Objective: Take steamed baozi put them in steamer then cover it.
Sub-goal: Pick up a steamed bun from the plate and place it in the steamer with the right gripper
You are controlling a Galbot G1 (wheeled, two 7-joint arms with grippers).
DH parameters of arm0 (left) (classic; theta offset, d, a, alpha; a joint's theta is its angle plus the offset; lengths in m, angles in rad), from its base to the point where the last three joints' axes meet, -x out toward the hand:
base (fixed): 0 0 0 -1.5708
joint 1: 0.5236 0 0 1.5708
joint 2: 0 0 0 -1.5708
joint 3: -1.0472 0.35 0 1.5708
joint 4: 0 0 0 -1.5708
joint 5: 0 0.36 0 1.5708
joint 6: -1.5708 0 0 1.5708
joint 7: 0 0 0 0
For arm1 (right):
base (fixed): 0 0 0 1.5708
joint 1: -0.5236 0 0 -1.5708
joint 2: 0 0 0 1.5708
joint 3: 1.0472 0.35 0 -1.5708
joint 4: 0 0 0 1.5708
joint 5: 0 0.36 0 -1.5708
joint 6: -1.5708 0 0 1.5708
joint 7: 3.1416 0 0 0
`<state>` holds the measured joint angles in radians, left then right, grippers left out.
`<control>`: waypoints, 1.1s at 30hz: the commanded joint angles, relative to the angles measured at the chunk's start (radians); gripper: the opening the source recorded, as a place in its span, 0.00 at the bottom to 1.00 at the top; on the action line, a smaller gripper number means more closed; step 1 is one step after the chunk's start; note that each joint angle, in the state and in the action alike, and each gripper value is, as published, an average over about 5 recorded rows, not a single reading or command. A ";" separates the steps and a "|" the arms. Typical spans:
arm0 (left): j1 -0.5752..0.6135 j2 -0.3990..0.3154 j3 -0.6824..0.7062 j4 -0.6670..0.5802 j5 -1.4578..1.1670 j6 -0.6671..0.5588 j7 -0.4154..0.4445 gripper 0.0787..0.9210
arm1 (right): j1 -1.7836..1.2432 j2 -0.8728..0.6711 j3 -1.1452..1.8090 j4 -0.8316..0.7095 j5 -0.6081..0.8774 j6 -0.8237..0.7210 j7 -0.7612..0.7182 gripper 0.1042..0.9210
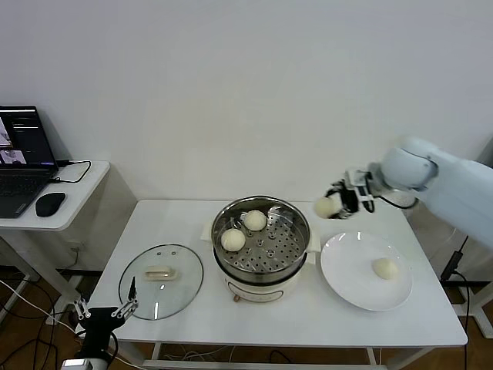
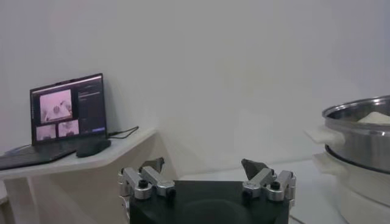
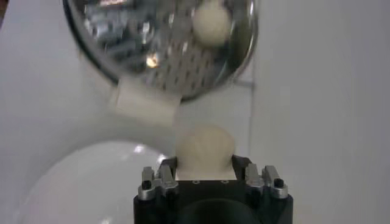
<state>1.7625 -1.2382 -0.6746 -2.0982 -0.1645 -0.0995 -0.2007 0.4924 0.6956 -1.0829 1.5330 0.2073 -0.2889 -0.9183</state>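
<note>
Right of centre, the right gripper [image 1: 333, 205] has its fingers clamped on a baozi [image 1: 324, 206] beside the steamer [image 1: 260, 240] – two inside, one left on the plate [image 1: 366, 271]; left gripper [image 1: 106, 311] idles agape, lower left, by the glass lid [image 1: 161, 280].

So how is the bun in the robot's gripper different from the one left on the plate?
The held bun is up in the air, clamped in the right gripper between the steamer and the plate; the plate bun lies free on the plate, with nothing touching it. Both are round, smooth and cream-white, and look alike in size.
</note>
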 commanded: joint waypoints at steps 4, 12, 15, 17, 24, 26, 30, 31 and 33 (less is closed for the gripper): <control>0.006 -0.010 -0.024 -0.005 -0.003 -0.003 0.000 0.88 | 0.107 0.274 -0.203 0.012 0.033 0.200 0.023 0.59; 0.010 -0.024 -0.037 -0.007 -0.006 -0.004 0.000 0.88 | 0.083 0.340 -0.259 -0.016 -0.093 0.371 -0.006 0.59; 0.008 -0.026 -0.040 -0.004 -0.008 -0.005 0.000 0.88 | 0.078 0.346 -0.272 -0.022 -0.146 0.420 -0.022 0.59; 0.006 -0.027 -0.041 -0.002 -0.008 -0.005 0.000 0.88 | 0.077 0.347 -0.279 -0.020 -0.161 0.441 -0.029 0.59; 0.001 -0.033 -0.037 0.002 -0.008 -0.005 -0.001 0.88 | 0.069 0.359 -0.297 -0.013 -0.199 0.478 -0.055 0.59; 0.001 -0.035 -0.037 0.002 -0.008 -0.005 -0.001 0.88 | 0.066 0.360 -0.300 -0.011 -0.212 0.485 -0.066 0.59; 0.002 -0.038 -0.037 0.003 -0.008 -0.005 -0.001 0.88 | 0.067 0.352 -0.308 -0.002 -0.226 0.495 -0.087 0.59; 0.002 -0.038 -0.037 0.003 -0.008 -0.006 -0.001 0.88 | 0.068 0.349 -0.310 0.000 -0.228 0.497 -0.090 0.59; 0.001 -0.039 -0.036 0.005 -0.008 -0.006 -0.001 0.88 | 0.068 0.342 -0.312 0.001 -0.231 0.501 -0.094 0.59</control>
<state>1.7639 -1.2756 -0.7106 -2.0960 -0.1728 -0.1048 -0.2015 0.5585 1.0247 -1.3708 1.5310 0.0215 0.1565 -0.9850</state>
